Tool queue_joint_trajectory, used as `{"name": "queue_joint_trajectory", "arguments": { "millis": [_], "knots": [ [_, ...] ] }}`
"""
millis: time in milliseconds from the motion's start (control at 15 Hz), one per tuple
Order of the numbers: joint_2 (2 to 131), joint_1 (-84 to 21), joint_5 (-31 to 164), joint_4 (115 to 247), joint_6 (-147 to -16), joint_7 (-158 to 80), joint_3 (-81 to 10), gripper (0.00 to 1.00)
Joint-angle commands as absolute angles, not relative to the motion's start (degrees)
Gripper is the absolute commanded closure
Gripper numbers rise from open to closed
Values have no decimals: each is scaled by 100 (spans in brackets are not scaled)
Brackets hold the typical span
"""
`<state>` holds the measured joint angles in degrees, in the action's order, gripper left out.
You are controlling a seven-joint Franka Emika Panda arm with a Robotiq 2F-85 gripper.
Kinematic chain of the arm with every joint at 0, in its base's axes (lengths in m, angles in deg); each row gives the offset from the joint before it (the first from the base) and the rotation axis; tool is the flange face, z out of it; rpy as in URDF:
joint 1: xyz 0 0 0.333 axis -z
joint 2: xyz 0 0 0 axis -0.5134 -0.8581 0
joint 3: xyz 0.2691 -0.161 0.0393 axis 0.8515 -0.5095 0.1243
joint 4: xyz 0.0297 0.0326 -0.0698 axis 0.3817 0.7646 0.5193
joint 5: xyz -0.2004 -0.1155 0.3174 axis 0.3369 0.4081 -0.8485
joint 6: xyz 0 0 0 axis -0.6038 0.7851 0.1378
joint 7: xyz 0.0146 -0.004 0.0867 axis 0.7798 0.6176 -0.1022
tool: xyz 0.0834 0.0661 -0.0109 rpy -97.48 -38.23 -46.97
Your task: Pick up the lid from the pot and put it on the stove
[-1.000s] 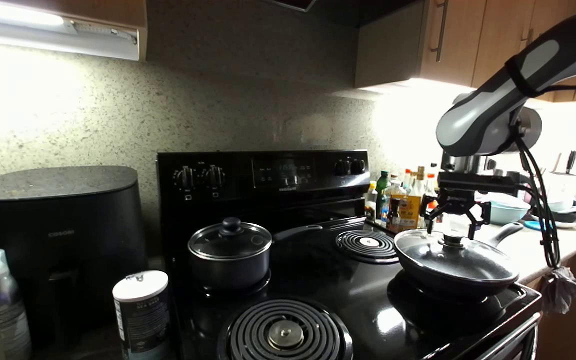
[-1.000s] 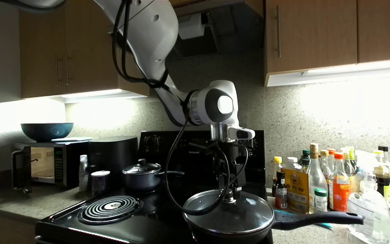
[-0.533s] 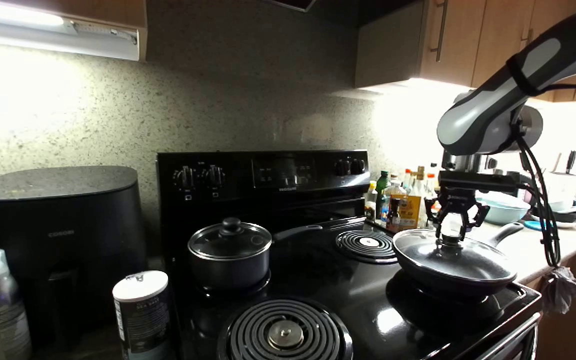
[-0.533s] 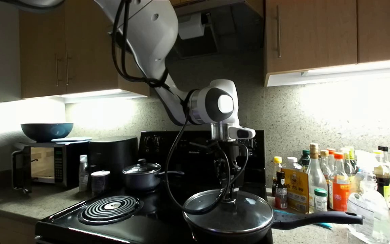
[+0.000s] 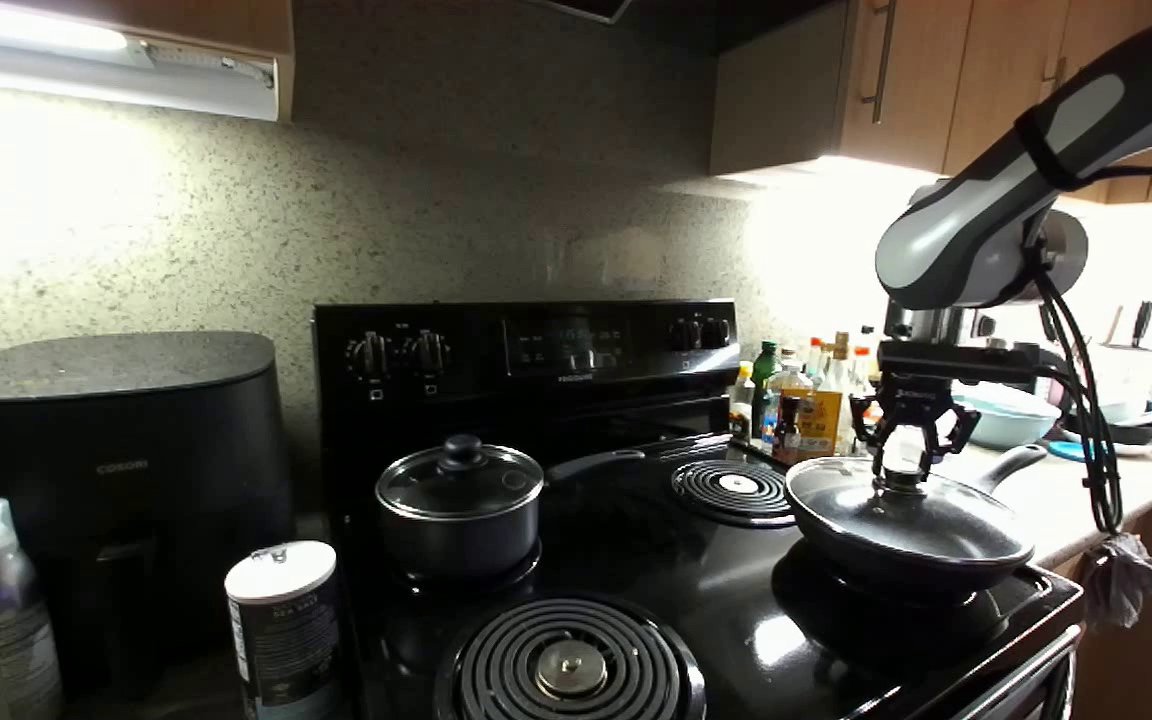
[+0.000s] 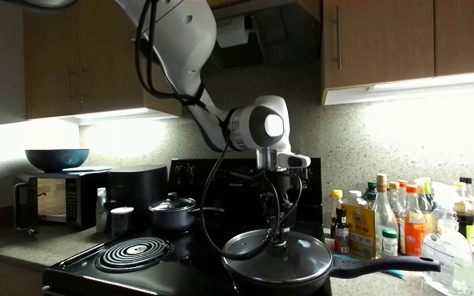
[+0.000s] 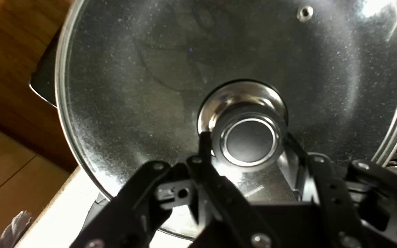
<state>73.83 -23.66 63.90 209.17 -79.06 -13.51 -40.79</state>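
In an exterior view, the lid [image 5: 941, 522] is found seated on the pot [image 5: 896, 562], which is carried by the stove [image 5: 706, 570]. The end effector [image 5: 902, 472] is positioned above the lid's centre, pointed downward, its jaws set narrow. A lidded saucepan [image 5: 466, 545] is noted well apart from the pot. In an exterior view, the pot's handle [image 6: 385, 267] is seen extended over the tabletop [image 6: 379, 286], near assorted bottles [image 6: 412, 234]. In the wrist view, the knob [image 7: 249, 142] of the lid is held between the fingertips [image 7: 204, 146].
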Motion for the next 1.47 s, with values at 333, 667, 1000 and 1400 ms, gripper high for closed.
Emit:
{"name": "queue_joint_trajectory", "arguments": {
  "millis": [333, 667, 1000, 1400],
  "knots": [
    [8137, -2395, 6393, 21516, -7999, -1362, -4026, 76],
    [8118, -2402, 6345, 21598, -8009, -1364, -4020, 76],
    [8238, -2425, 6277, 21654, -8070, -1340, -4004, 76],
    [8958, -2431, 6344, 22059, -8531, -1261, -3908, 76]
  ]
}}
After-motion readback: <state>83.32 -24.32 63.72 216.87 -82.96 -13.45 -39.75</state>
